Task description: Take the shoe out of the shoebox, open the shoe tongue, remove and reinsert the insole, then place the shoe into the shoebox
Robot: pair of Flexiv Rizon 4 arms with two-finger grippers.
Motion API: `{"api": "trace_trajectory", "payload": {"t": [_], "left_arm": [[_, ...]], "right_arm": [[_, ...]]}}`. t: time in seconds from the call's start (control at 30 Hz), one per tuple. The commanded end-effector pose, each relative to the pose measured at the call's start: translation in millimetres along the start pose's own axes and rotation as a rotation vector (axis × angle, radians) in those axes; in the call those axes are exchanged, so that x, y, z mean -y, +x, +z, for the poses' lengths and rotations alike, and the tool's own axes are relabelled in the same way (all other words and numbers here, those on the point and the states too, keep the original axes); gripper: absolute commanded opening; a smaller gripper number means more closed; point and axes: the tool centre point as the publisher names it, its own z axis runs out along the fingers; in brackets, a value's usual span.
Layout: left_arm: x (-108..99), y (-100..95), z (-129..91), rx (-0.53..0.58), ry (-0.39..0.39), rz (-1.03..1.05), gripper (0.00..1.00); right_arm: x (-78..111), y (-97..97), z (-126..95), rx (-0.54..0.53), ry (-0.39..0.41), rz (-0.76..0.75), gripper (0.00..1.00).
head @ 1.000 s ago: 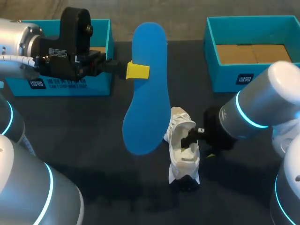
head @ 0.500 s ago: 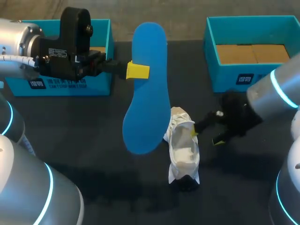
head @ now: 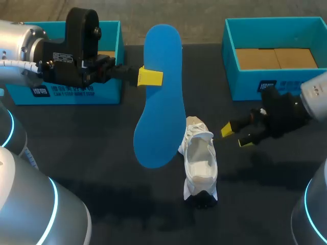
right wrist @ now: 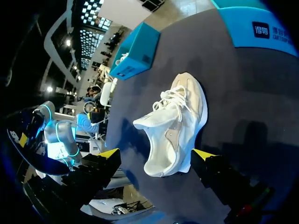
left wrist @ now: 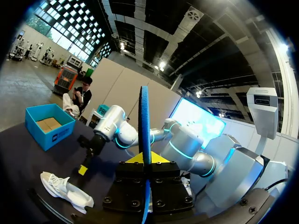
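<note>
My left gripper (head: 149, 76) is shut on the edge of a blue insole (head: 161, 97), holding it above the table's middle. In the left wrist view the insole (left wrist: 145, 121) stands edge-on between the fingers. A white shoe (head: 200, 163) rests on the dark table just below the insole, its opening facing up. My right gripper (head: 236, 136) hangs open to the right of the shoe, apart from it. In the right wrist view the shoe (right wrist: 175, 126) lies just ahead of the open right gripper (right wrist: 156, 156), with nothing between the fingers.
A blue shoebox (head: 255, 84) with a brown cardboard floor stands at the back right. A second blue box (head: 110, 89) sits at the back left, behind my left arm. The dark tabletop (head: 102, 153) stretches left of the shoe.
My right gripper has pulled out of the shoe's opening and moved right, away from the shoe. The left arm and the insole have stayed still.
</note>
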Motion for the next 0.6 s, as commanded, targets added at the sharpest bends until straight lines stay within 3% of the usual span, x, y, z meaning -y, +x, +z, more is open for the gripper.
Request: {"api": "trace_trajectory", "payload": {"t": [0.03,0.33,0.6], "left_arm": [[-1,-0.4,1,-0.001,0.0,0.0,0.0],[-1,-0.4,1,-0.001,0.0,0.0,0.0],[-1,-0.4,1,-0.001,0.0,0.0,0.0]], "right_arm": [[-0.3,3.2,-2,-0.081,0.012,0.039,1.0],[-5.8,31.1,-29,-0.228,-0.037,0.112,1.0],[-16.1,39.9,-37,-0.29,-0.07,0.173,1.0]]}}
